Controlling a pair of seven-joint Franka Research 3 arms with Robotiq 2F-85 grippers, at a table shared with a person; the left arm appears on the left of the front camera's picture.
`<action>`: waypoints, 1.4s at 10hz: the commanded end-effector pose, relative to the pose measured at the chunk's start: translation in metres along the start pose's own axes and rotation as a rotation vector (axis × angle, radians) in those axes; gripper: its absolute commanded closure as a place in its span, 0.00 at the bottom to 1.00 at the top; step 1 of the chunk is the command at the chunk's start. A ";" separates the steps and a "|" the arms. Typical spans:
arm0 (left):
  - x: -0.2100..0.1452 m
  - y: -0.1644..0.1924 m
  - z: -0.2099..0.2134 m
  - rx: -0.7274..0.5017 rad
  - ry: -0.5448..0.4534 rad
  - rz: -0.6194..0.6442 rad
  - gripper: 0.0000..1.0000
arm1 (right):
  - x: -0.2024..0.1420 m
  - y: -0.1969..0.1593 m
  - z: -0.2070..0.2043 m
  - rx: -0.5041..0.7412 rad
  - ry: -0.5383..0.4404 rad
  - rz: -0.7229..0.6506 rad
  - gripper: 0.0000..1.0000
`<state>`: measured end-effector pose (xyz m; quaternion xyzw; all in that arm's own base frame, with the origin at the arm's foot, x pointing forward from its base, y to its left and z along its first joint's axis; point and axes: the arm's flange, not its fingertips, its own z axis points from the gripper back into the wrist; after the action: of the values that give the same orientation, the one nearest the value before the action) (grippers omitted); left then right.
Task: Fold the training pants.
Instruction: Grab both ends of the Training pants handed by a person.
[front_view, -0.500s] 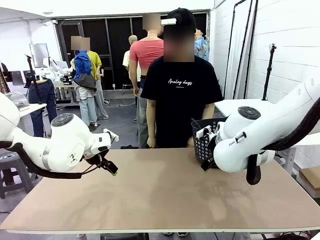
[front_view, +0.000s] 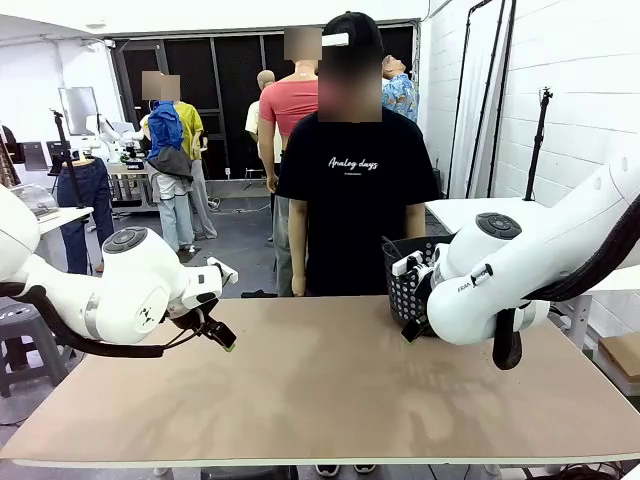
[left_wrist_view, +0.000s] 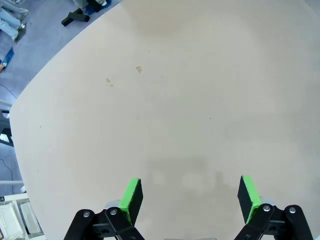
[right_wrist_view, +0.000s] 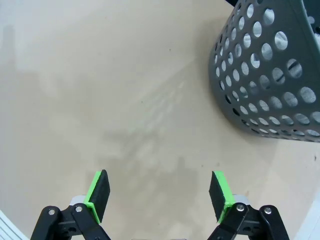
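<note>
The training pants are out of view. My left gripper (front_view: 226, 341) hovers over the left part of the tan table (front_view: 320, 380); in the left wrist view it (left_wrist_view: 190, 196) stands open over bare tabletop. My right gripper (front_view: 408, 332) hangs low beside the dark perforated basket (front_view: 405, 275) at the right rear. Seen from the right wrist, that gripper (right_wrist_view: 160, 192) is open with nothing between its green pads, and the basket (right_wrist_view: 272, 70) stands ahead to its upper right.
A person in a black T-shirt (front_view: 355, 205) stands at the far edge of the table, arms down at the sides. The table's left edge (left_wrist_view: 22, 130) and the floor beyond appear in the left wrist view.
The person has straightened up and shifted slightly left behind the table, and the right hand has left the basket. Neither arm has moved.
</note>
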<state>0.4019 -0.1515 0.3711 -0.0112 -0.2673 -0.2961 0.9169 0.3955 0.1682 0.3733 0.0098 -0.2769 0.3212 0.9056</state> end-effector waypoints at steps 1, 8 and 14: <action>0.000 0.001 0.000 0.001 0.000 0.002 0.00 | 0.000 0.000 0.000 0.000 0.000 -0.001 0.00; 0.000 0.001 0.000 0.001 0.000 0.002 0.00 | 0.000 0.000 0.000 0.000 0.000 -0.001 0.00; 0.009 0.000 0.065 0.037 0.024 0.013 0.00 | 0.008 0.002 0.045 0.044 0.025 0.010 0.00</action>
<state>0.3912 -0.1473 0.4074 -0.0023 -0.2654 -0.2974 0.9171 0.3868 0.1705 0.3932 0.0121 -0.2696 0.3265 0.9058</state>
